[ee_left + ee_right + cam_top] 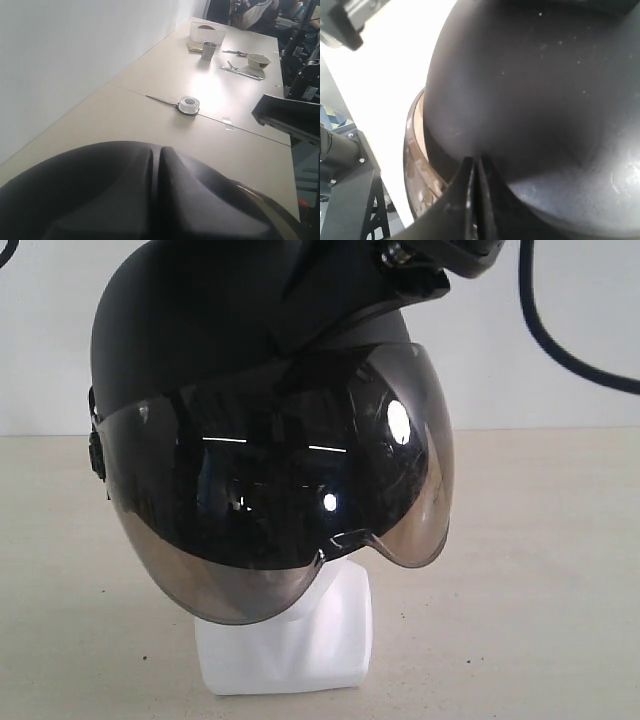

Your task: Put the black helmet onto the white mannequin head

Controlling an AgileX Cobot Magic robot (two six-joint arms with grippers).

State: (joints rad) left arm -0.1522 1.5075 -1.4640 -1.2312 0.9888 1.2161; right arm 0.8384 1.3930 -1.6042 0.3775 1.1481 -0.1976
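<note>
The black helmet (190, 330) sits tilted over the white mannequin head (300, 650), whose neck base and chin alone show below the smoky visor (280, 490). My right gripper (290, 340) rests on the helmet's crown, coming in from the upper right. In the right wrist view that gripper (475, 162) has its fingers pressed together, tips against the helmet shell (545, 75), with the visor rim (412, 150) beside them. In the left wrist view my left gripper (159, 150) is shut with only a thin slit between its fingers, and the visor edge (267, 204) peeks out beyond them.
A white wall stands behind the beige table (540, 570). A black cable (560, 340) hangs at the upper right. Farther along the table are a tape roll (189, 105), a grey cup (208, 50), a bowl (259, 61), a basket (207, 32) and cutlery.
</note>
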